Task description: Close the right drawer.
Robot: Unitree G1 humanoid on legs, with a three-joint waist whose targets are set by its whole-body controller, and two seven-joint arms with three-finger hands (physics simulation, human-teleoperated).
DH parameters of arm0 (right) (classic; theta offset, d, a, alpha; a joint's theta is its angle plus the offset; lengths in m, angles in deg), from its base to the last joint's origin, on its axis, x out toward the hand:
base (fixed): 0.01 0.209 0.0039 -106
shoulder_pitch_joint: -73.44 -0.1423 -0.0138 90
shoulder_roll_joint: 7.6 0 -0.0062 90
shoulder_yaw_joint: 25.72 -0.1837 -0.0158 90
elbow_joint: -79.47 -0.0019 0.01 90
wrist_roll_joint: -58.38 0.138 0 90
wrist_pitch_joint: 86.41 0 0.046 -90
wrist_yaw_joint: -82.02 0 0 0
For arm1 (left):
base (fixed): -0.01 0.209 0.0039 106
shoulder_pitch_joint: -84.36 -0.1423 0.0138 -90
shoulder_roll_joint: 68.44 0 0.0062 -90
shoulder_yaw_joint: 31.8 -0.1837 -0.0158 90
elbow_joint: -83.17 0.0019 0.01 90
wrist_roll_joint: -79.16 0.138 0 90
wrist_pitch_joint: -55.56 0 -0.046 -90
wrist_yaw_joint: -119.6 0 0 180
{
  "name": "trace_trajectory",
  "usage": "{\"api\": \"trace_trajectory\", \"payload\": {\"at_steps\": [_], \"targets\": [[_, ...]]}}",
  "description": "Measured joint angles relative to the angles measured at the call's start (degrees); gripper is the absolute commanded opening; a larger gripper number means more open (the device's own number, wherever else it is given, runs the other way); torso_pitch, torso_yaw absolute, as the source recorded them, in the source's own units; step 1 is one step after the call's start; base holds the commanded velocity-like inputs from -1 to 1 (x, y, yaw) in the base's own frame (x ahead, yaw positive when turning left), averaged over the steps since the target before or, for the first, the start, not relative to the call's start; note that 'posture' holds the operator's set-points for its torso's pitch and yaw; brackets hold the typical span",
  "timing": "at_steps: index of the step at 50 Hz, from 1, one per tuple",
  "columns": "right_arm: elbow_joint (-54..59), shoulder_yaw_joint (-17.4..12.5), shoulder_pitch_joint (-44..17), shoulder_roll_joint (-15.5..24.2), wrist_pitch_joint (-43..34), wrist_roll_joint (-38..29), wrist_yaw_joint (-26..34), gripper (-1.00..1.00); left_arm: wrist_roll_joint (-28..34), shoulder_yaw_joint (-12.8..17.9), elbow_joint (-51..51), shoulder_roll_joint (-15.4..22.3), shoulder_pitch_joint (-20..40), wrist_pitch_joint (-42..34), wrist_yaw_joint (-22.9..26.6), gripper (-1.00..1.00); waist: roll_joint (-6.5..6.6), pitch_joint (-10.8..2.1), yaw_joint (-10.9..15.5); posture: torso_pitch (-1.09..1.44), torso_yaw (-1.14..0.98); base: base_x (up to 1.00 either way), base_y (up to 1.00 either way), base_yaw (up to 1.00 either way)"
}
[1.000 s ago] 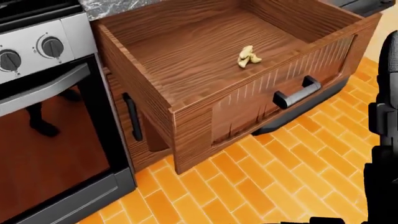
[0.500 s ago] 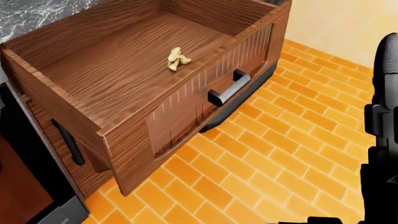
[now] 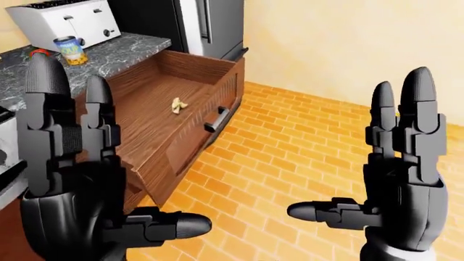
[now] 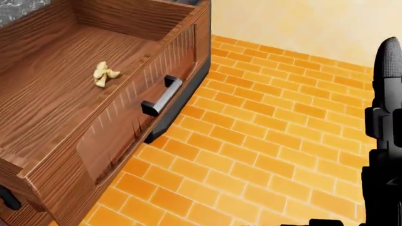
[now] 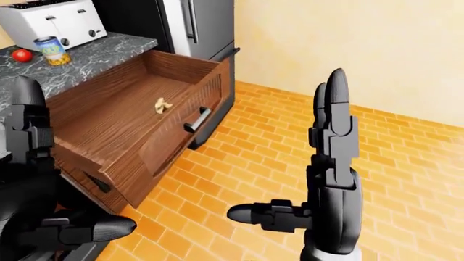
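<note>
Fingers spread and holding nothing, left hand [image 3: 72, 179] and right hand [image 3: 395, 185] hover raised. Ahead of them the drawer [image 4: 69, 94] stands fully pulled out. Approach seems underway; pushing its handle [image 4: 160, 95] shut comes next.

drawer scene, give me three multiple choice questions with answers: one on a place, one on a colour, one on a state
1. Where does the small pale object lie?
A. inside the drawer
B. on the floor
C. on the counter

2. What colour is the floor?
A. grey
B. orange
C. white

3. How does the drawer stand?
A. shut
B. removed
C. pulled open

Answers:
1. A, it rests on the drawer's wooden bottom.
2. B, the brick-pattern tiles are orange.
3. C, its inside shows and the handle juts over the floor; neither left robot hand nor right robot hand touches it.
</note>
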Motion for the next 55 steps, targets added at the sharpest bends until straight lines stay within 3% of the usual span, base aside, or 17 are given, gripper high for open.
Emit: {"api": "trace_trajectory", "payload": {"at_steps": [5, 7, 8, 11, 15, 20, 25, 28, 32, 35, 37, 41, 47, 50, 52, 55], "targets": [[-0.9, 0.3, -0.4, -0.1, 0.5, 0.0, -0.2, 1.00, -0.1, 0.3, -0.4, 0.0, 0.0, 0.4, 0.0, 1.00, -3.79, 0.26, 0.4, 0.00, 0.00, 0.05, 0.00, -0.45], [-1.0, 0.3, -0.5, -0.1, 0.5, -0.1, -0.2, 1.00, -0.1, 0.4, -0.5, 0.0, 0.0, 0.5, 0.0, 1.00, -5.76, -0.12, 0.3, 0.00, 0.00, 0.05, 0.00, -0.37], [-1.0, 0.0, -0.5, 0.2, 0.5, 0.0, -0.4, 1.00, -0.2, 0.1, -0.5, -0.3, 0.1, 0.5, 0.1, 1.00, -5.89, -0.58, -0.1, 0.00, 0.00, 0.05, 0.00, -0.16], [-0.7, -1.1, -0.3, 0.1, -0.6, 0.0, -1.0, 1.00, -0.2, -0.9, 0.1, -0.3, -0.1, 0.3, 0.7, 1.00, -4.40, 0.10, -0.6, 0.00, 0.00, 0.00, 0.00, 0.00], [-1.4, -0.4, -1.0, -0.1, -2.4, 0.0, -1.1, 1.00, -0.3, -0.2, -0.3, 0.0, -0.1, 0.4, 0.4, 1.00, -1.68, -0.70, -0.6, 0.00, 0.00, 0.00, 0.00, 0.00], [-1.7, -0.1, -1.1, 0.0, -3.5, 0.3, -1.0, 1.00, -0.4, 0.1, -0.2, 0.2, -0.1, 0.5, 0.0, 1.00, -3.15, -1.32, -0.6, 0.00, 0.00, 0.00, 0.00, 0.00], [-1.6, 0.4, -1.1, 0.1, -3.1, -0.1, -0.9, 1.00, -0.4, 0.0, -0.2, 0.2, 0.0, 0.3, -0.1, 1.00, -3.52, -1.74, -0.4, 0.00, 0.00, 0.00, 0.02, 0.00], [-1.2, 0.3, -1.0, 0.3, -3.3, -0.2, -0.8, 1.00, -0.4, -0.2, 0.0, 0.2, -0.1, 0.1, -0.1, 1.00, -2.59, -0.70, -0.5, 0.00, 0.00, 0.00, 0.15, 0.00], [-1.4, 0.0, -1.1, 0.3, -4.1, -0.3, -1.0, 1.00, -0.6, -0.5, -0.3, 0.4, -0.2, 0.3, 0.0, 1.00, -1.75, -0.63, -0.4, 0.00, 0.00, 0.00, 0.15, 0.00], [-2.1, 0.5, -1.4, 0.3, -4.1, -0.4, -0.9, 1.00, -0.5, -0.2, -0.7, 0.4, -0.1, 0.6, -0.1, 1.00, 0.07, -0.50, -0.4, 0.00, 0.00, 0.00, 0.15, 0.00], [-2.0, 1.2, -1.2, 0.1, -3.7, -0.4, -0.6, 1.00, -0.5, 0.2, -0.3, 0.5, -0.3, 0.7, -0.3, 1.00, -0.99, 0.21, 0.1, 0.00, 0.00, 0.00, 0.15, 0.00], [-1.5, 1.0, -1.0, 0.2, -4.0, -0.6, -0.4, 1.00, -0.6, 0.2, 0.1, 0.5, -0.3, 0.2, -0.3, 1.00, -0.97, -0.21, -0.2, 0.00, 0.00, 0.00, 0.15, 0.00], [-2.2, 0.9, -1.3, 0.2, -3.7, -0.4, -0.4, 1.00, -0.5, 0.1, -0.5, 0.5, -0.1, 0.5, -0.3, 1.00, -3.87, 0.01, -0.2, 0.00, 0.00, 0.00, 0.15, 0.00], [-1.9, 0.7, -1.2, 0.2, -3.5, -0.3, -0.4, 1.00, -0.4, 0.1, -0.5, 0.4, 0.0, 0.4, -0.3, 1.00, -6.22, -0.31, -0.2, 0.00, 0.00, 0.00, 0.16, 0.00], [-1.2, 0.0, -0.9, 0.4, -3.4, -0.1, -0.5, 1.00, -0.4, -0.6, 0.0, 0.1, -0.1, 0.3, -0.1, 1.00, -4.81, 0.00, -0.9, 0.00, 0.00, 0.00, 0.16, 0.00], [-0.6, -0.2, -0.7, 0.3, -3.8, -0.1, -0.6, 1.00, -0.3, -0.7, 0.2, 0.1, -0.1, -0.2, 0.1, 1.00, -5.27, -0.50, -0.9, 0.00, 0.00, 0.00, 0.15, 0.00]]}}
